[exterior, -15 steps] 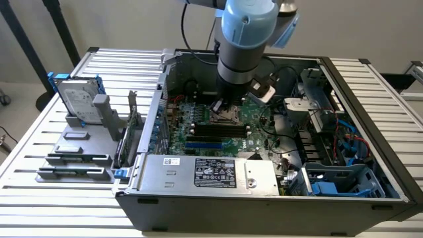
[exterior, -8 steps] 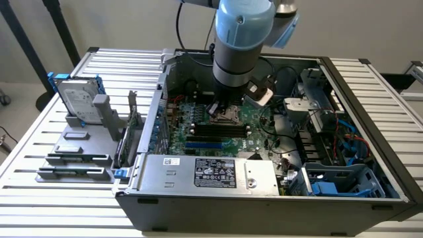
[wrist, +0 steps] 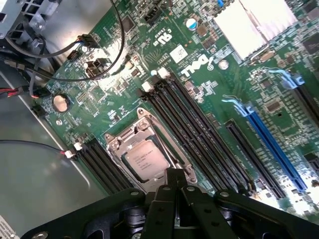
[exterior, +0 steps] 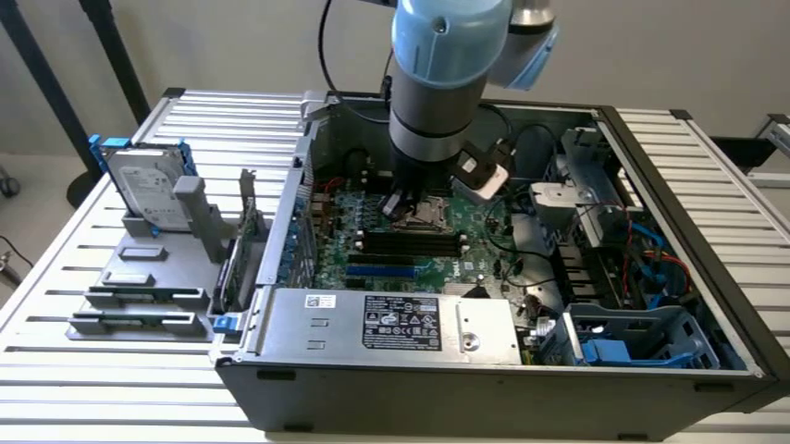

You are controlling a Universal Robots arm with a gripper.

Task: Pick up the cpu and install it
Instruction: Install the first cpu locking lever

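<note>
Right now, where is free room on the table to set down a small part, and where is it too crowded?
Free: the slatted table in front of the grey holder, and the slats at the exterior view's right of the case. Crowded: inside the case, where the arm hangs over the cpu in its socket, amid cables.

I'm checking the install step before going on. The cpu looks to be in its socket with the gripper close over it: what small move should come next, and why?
Probably a short, straight lift. The cpu lies flat and square inside the socket frame, and the gripper sits right at its edge; rising vertically should avoid dragging it.
</note>
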